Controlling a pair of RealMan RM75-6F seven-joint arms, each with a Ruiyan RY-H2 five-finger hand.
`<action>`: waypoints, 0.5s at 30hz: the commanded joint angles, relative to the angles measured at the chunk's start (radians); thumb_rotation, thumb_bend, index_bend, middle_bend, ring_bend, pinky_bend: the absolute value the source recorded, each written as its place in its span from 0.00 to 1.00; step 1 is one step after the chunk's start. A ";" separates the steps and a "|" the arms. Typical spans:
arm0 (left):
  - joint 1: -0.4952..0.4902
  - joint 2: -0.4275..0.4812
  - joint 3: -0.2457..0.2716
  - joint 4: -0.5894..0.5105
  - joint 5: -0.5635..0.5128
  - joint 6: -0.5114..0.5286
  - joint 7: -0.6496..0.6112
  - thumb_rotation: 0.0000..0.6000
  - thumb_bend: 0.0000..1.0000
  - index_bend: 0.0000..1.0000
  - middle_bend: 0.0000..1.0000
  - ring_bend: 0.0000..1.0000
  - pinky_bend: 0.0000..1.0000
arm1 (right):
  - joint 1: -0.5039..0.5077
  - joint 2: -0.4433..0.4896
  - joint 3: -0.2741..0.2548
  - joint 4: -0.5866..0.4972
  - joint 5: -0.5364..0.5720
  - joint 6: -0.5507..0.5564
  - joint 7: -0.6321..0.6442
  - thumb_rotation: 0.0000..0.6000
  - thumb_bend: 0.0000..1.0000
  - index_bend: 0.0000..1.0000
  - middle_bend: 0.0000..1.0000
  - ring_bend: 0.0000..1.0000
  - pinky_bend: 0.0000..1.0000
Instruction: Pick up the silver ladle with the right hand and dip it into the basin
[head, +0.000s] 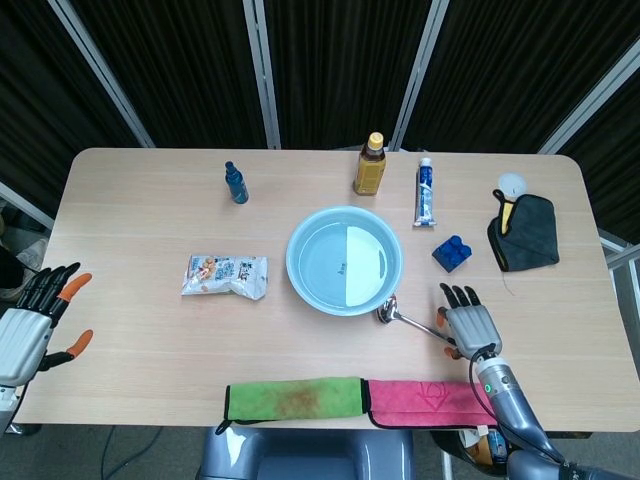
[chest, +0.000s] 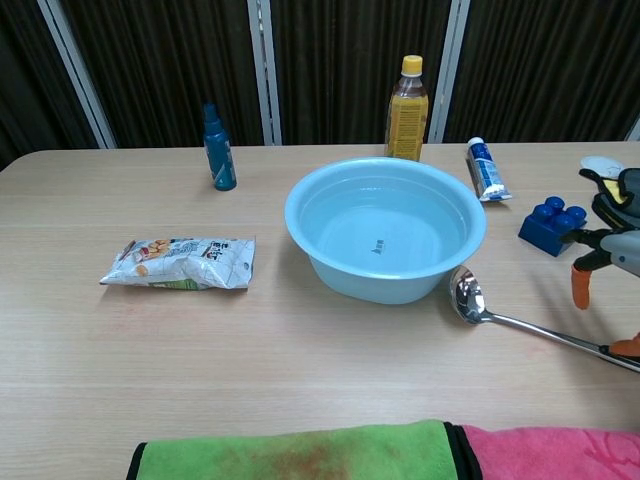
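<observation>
The ladle (head: 410, 322) lies flat on the surface (head: 150, 250), its bowl just beside the basin (head: 344, 260) and its handle running under the right robot hand (head: 465, 325). That hand is down at the handle with fingers spread, gripping nothing. The left robot hand (head: 30, 330) is spread open off the surface's edge.

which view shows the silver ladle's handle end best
The head view: the silver metal ladle runs from its bowl by the light blue basin to the right hand over its handle end. The chest view shows the ladle large, its handle leaving the frame.
</observation>
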 joint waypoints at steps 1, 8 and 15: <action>-0.002 -0.001 0.002 0.002 0.000 -0.005 0.000 1.00 0.33 0.09 0.00 0.00 0.00 | 0.012 -0.015 0.006 0.036 0.005 -0.012 0.029 1.00 0.14 0.44 0.00 0.00 0.00; -0.002 -0.002 0.002 0.002 0.003 -0.002 0.001 1.00 0.33 0.09 0.00 0.00 0.00 | 0.023 -0.042 0.002 0.103 0.010 -0.037 0.069 1.00 0.15 0.44 0.00 0.00 0.00; -0.004 -0.002 0.001 0.004 -0.002 -0.006 -0.001 1.00 0.35 0.09 0.00 0.00 0.00 | 0.031 -0.086 -0.013 0.182 0.016 -0.065 0.107 1.00 0.16 0.44 0.00 0.00 0.00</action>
